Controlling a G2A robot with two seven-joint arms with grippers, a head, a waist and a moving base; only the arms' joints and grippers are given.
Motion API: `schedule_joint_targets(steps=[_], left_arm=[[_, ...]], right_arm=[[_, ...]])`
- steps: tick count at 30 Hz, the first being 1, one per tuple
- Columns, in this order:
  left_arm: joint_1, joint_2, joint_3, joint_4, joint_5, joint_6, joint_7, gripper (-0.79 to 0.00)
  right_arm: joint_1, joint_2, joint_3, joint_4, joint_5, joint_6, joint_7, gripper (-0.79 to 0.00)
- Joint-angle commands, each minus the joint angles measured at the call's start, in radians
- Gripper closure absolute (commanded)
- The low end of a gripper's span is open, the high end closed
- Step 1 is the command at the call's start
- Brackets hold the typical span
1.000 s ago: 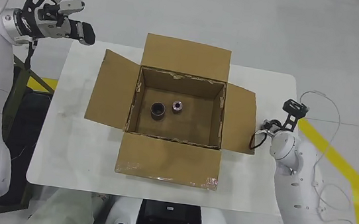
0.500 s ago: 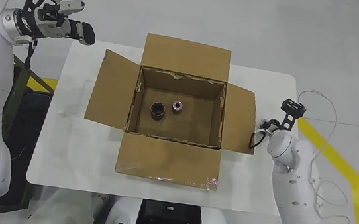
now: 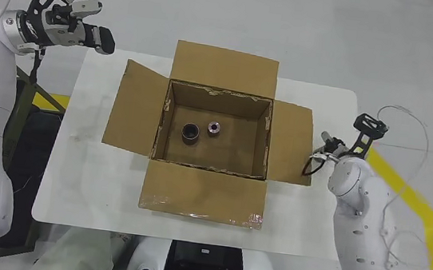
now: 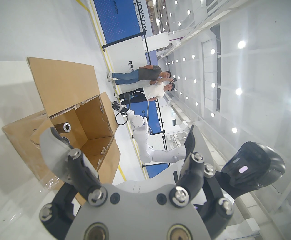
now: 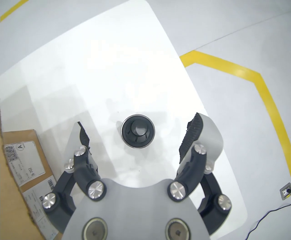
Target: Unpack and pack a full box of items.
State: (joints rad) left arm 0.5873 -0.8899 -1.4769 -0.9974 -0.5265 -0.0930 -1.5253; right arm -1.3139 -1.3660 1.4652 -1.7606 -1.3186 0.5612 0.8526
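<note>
Cardboard box (image 3: pixel 213 131) stands open, centred on the counter (image 3: pixel 76 167). Right jaws, spread wide over a black knob (image 5: pixel 138 134) near its right edge, have risen; left jaws gape at the far-left corner.

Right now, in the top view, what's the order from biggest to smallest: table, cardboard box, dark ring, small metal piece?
1. table
2. cardboard box
3. dark ring
4. small metal piece, only a little smaller than the ring; both lie on the box floor.
</note>
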Motion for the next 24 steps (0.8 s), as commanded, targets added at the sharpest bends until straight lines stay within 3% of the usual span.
schedule_joint_targets(steps=[1, 9, 24], left_arm=[[0.000, 0.000, 0.000, 0.000, 0.000, 0.000, 0.000, -0.785], [0.000, 0.000, 0.000, 0.000, 0.000, 0.000, 0.000, -0.785], [0.000, 0.000, 0.000, 0.000, 0.000, 0.000, 0.000, -0.785]], right_arm=[[-0.013, 0.001, 0.000, -0.044, -0.031, 0.004, 0.009, -0.785], [-0.055, 0.000, -0.018, -0.207, -0.094, -0.002, 0.025, -0.785], [-0.070, -0.014, -0.168, -0.424, -0.172, -0.086, 0.042, -0.785]])
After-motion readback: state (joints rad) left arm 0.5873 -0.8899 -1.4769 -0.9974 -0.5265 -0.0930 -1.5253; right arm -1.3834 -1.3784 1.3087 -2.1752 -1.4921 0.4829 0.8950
